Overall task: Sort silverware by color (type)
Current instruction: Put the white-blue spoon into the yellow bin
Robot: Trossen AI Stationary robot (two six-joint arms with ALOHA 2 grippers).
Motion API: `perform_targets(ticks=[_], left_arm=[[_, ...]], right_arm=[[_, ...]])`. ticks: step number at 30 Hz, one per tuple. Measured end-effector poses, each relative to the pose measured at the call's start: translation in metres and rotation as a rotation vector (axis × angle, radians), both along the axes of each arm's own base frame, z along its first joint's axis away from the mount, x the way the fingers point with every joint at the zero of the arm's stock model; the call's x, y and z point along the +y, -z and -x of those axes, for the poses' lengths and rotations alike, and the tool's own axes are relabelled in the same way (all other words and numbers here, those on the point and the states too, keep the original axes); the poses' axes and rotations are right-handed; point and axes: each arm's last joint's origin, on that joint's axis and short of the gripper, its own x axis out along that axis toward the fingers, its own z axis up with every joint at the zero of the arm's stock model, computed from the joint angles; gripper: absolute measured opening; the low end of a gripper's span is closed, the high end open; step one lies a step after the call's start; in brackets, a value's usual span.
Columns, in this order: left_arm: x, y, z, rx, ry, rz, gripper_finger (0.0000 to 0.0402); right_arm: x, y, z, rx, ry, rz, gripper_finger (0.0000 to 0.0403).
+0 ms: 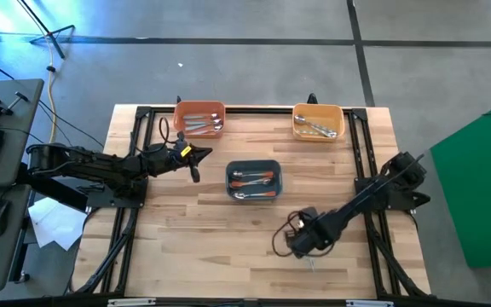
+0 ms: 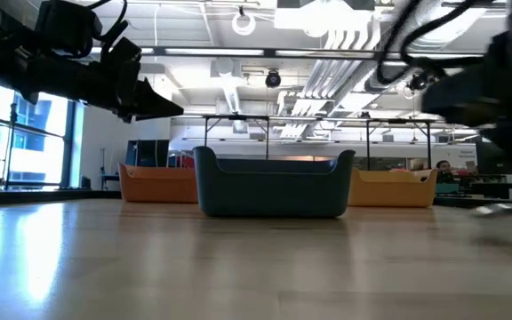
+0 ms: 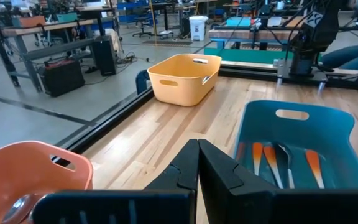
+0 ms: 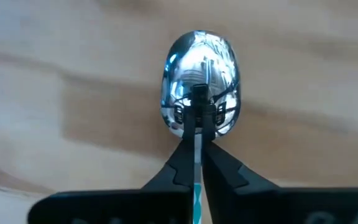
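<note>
From above we see a pale butcher-block table (image 1: 194,230) framed in black rails, standing on a grey concrete floor marked with dark lines. The dark blue bin (image 1: 254,180), our landmark, sits mid-table and holds orange-handled spoons (image 1: 254,177). Beyond it to the left stands the orange bin (image 1: 199,118) with silver spoons inside, and beyond it to the right the yellow bin (image 1: 318,122), also holding spoons. The left gripper (image 1: 196,162) hangs left of the blue bin, its fingers pressed together on nothing. The right gripper (image 1: 307,249) is low over the wood on the near right side of the blue bin.

At table height we see the boards glossy with reflected ceiling light, the blue bin's smooth rounded wall (image 2: 274,191) centred, and an open workshop with white pipes and lamps behind it.

The left wrist view shows matte plastic bins with cut-out handles, the blue one (image 3: 303,134) nearest, and benches, crates and cables on the floor behind.

In the right wrist view the dark fingers (image 4: 219,168) pinch the thin light blue handle of a spoon (image 4: 199,78), whose mirror-bright oval bowl lies on the grained wood.
</note>
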Motion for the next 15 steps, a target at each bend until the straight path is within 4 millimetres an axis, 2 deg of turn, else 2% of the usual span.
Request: perform_targets(ticks=[4, 7, 11, 15], left_arm=[[0.000, 0.000, 0.000, 0.002, 0.001, -0.007, 0.0000], [0.000, 0.000, 0.000, 0.006, 0.002, -0.017, 0.0000], [0.001, 0.000, 0.000, 0.007, -0.007, -0.024, 0.0000], [0.002, -0.001, 0.000, 0.014, -0.017, -0.049, 0.0000]], right_arm=[[-0.028, -0.020, -0.009, -0.075, -0.092, 0.086, 0.0005], [-0.063, -0.041, -0.008, -0.056, -0.195, 0.152, 0.0003], [-0.130, -0.075, 0.000, -0.027, -0.314, 0.301, 0.0002], [-0.208, -0.102, 0.015, -0.004, -0.468, 0.418, 0.0001]])
